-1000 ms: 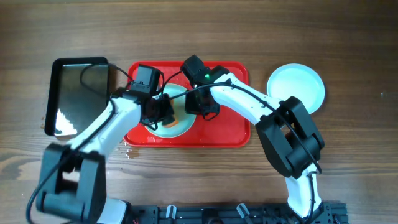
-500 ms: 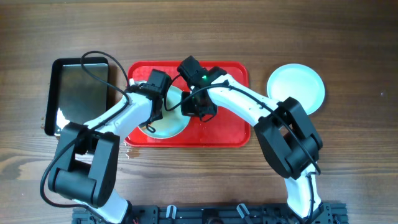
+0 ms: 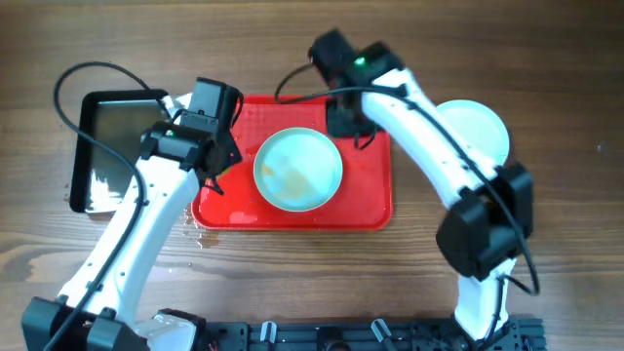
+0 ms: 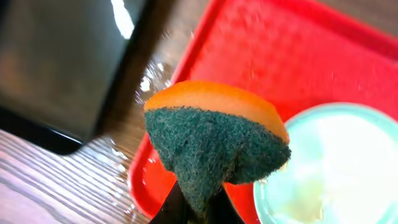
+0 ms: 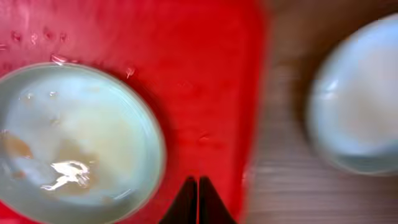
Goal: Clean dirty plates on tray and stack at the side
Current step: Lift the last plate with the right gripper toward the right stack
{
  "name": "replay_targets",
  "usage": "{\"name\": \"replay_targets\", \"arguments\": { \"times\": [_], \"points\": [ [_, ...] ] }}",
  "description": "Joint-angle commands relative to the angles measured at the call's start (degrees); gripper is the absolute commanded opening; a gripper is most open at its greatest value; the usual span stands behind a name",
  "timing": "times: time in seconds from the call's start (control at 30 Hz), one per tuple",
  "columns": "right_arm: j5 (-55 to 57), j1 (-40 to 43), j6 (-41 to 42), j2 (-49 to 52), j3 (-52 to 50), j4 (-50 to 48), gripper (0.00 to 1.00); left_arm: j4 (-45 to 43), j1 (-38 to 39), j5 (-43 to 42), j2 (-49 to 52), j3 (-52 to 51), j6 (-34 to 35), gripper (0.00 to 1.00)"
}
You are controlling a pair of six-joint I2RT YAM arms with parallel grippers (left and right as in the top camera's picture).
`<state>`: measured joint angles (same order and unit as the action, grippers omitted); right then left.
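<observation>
A pale aqua plate [image 3: 298, 169] with brown-orange smears lies in the middle of the red tray [image 3: 366, 195]. It also shows in the left wrist view [image 4: 329, 168] and the right wrist view [image 5: 68, 140]. A second plate [image 3: 478, 132] lies on the table right of the tray, blurred in the right wrist view [image 5: 357, 106]. My left gripper [image 3: 216, 166] is shut on an orange and green sponge [image 4: 214, 140], held above the tray's left edge. My right gripper [image 5: 198, 186] is shut and empty above the tray's right part [image 5: 205, 74].
A black metal pan [image 3: 112, 146] with a shiny base stands left of the tray; it shows in the left wrist view [image 4: 56, 62]. Water drops lie on the wood [image 4: 146, 81] between pan and tray. Black cables loop over the pan and tray's far edge.
Both grippers have lifted off the plate and moved apart: left with the sponge to the tray's left edge, right to the tray's far right corner. The plate now lies uncovered.
</observation>
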<state>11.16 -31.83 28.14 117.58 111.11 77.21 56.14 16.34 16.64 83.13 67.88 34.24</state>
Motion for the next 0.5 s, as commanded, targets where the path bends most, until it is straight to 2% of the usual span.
{"name": "replay_targets", "arguments": {
  "times": [0.0, 0.03, 0.07, 0.1, 0.13, 0.17, 0.2, 0.23, 0.33, 0.37, 0.47],
  "points": [
    [25.20, -3.06, -6.95, -2.51, 6.34, 6.19, 0.04, -0.15, -0.22, -4.48, 1.25, -2.23, 0.98, 0.04],
    [26.91, -4.42, -7.13, -2.51, 6.29, 8.31, 0.04, -0.17, -0.22, -4.48, 1.27, -2.84, 0.98, 0.04],
    [22.91, -5.22, -6.95, -2.51, 6.21, 8.57, 0.04, -0.11, -0.22, -4.50, 1.27, -3.08, 0.98, 0.04],
    [15.41, -5.33, -6.97, -2.51, 6.14, 7.30, 0.12, 0.02, -0.22, -4.87, 1.31, -3.08, 0.96, 0.04],
    [6.64, -4.87, -6.97, -2.49, 5.25, 4.48, 0.25, 0.15, -0.22, -5.11, 1.31, -3.08, 0.94, 0.04],
    [-1.31, -4.20, -6.97, -2.49, 3.63, 1.31, 0.27, 0.35, -0.22, -5.14, 1.31, -3.08, 0.94, 0.04],
    [-7.08, -3.50, -6.88, -2.27, 1.31, -1.73, 0.52, 0.72, -0.22, -5.11, 1.31, -3.08, 0.94, 0.04],
    [-8.98, -3.17, -6.03, -2.19, -1.18, -3.96, 0.68, 0.79, -0.22, -5.09, 1.31, -3.08, 0.90, 0.04],
    [-9.40, -2.38, -5.46, -1.42, -13.33, -11.32, 0.66, 0.68, -0.22, -5.09, 1.31, -3.08, 0.74, 0.04],
    [-10.36, -2.03, -5.46, -1.42, -19.19, -15.89, 0.51, 0.35, -0.22, -5.09, 1.31, -3.08, 0.74, 0.04],
    [-15.58, -1.99, -5.44, -1.42, -26.40, -25.86, 0.51, -0.15, -0.22, -5.09, 1.31, -3.08, 0.74, 0.04]
  ]
}}
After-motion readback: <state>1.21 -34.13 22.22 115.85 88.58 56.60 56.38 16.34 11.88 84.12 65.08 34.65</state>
